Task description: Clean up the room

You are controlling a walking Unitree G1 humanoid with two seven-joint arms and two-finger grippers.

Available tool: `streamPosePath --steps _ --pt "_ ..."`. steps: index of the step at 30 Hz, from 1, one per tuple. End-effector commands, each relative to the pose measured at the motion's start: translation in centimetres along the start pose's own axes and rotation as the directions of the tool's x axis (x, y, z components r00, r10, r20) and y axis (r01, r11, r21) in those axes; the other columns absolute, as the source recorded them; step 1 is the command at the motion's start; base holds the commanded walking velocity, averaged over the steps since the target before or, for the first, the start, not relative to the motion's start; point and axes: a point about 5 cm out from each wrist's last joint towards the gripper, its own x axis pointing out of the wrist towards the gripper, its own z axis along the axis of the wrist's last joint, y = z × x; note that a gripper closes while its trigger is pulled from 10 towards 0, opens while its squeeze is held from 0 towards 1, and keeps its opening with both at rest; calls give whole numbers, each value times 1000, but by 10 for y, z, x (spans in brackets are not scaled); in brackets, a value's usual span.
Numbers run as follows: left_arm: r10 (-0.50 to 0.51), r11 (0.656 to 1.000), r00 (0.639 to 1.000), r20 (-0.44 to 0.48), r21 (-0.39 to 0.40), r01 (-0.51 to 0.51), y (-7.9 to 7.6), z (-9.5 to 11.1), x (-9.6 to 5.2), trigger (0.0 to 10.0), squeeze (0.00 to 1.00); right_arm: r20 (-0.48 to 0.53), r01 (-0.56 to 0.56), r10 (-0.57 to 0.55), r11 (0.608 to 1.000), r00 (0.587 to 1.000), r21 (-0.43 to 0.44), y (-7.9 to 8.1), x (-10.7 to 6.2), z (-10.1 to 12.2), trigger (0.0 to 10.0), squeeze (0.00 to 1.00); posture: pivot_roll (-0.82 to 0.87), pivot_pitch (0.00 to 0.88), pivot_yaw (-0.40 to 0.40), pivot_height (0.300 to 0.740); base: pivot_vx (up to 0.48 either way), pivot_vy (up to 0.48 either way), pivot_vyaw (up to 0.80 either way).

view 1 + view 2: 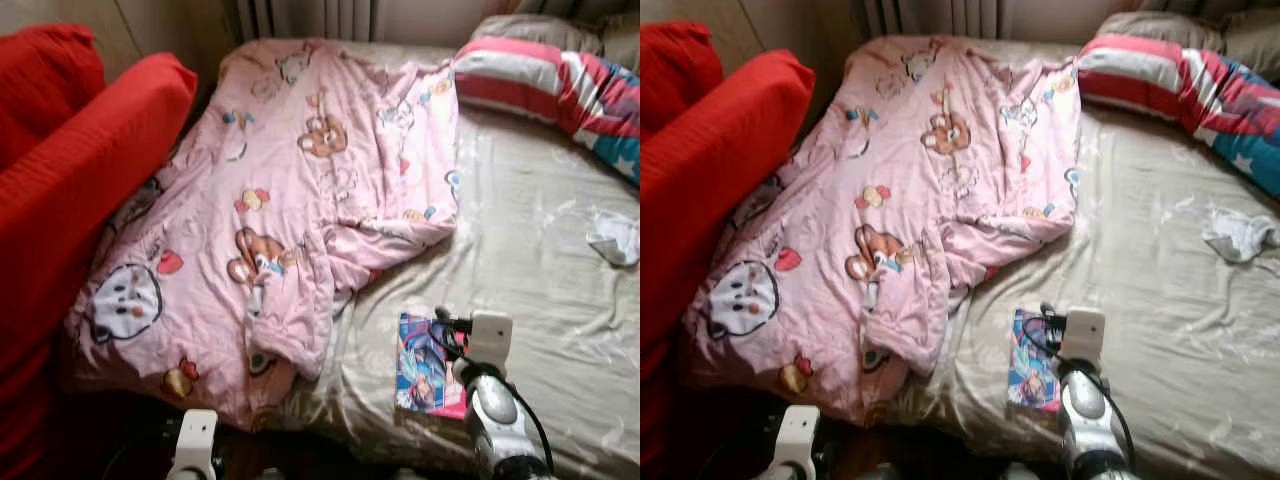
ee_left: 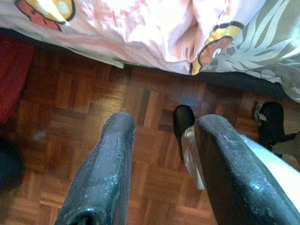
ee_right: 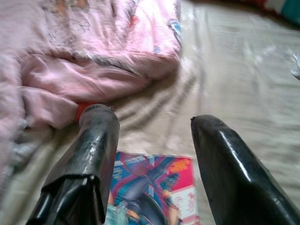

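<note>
Landmark: bed (image 1: 540, 300). Blanket (image 1: 290, 200) spread over its left half, hanging off the near edge. Pillow (image 1: 560, 90) at far right end. Magazine (image 1: 425, 365) flat on the bed near the front edge, just right of the blanket. Crumpled cloth (image 1: 615, 238) at right side. Sofa (image 1: 70, 170) left of bed.

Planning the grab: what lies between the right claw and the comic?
Nothing: right wrist view shows the open right claw well above the comic on the sheet.
</note>
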Motion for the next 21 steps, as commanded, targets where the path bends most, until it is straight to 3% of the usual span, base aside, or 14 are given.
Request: streamPosePath --steps 1,2,6,15,21 --pt "18 1000 1000 -3 -1 -18 5 -3 -1 10000 0 39 -50 51 999 998 -17 10 -5 0 10000 0 -38 219 47 740 0 0 0" --pt "16 1000 1000 7 -7 -16 4 -1 -1 10000 0 75 -72 75 996 994 -48 14 -7 4 10000 0 -38 222 47 740 0 0 0" --pt "12 1000 1000 13 -11 -12 3 1 0 10000 0 102 -40 44 998 994 -38 12 -10 5 10000 0 -39 226 46 740 0 0 0" --pt "7 1000 1000 9 -17 -7 -1 0 0 10000 0 22 40 -40 999 999 5 14 -8 -4 10000 0 -28 231 42 740 0 0 0" --pt "2 1000 1000 12 -21 -2 -5 0 0 10000 0 -17 23 -24 1000 1000 -8 19 -6 -5 10000 0 -24 233 38 725 0 0 0"
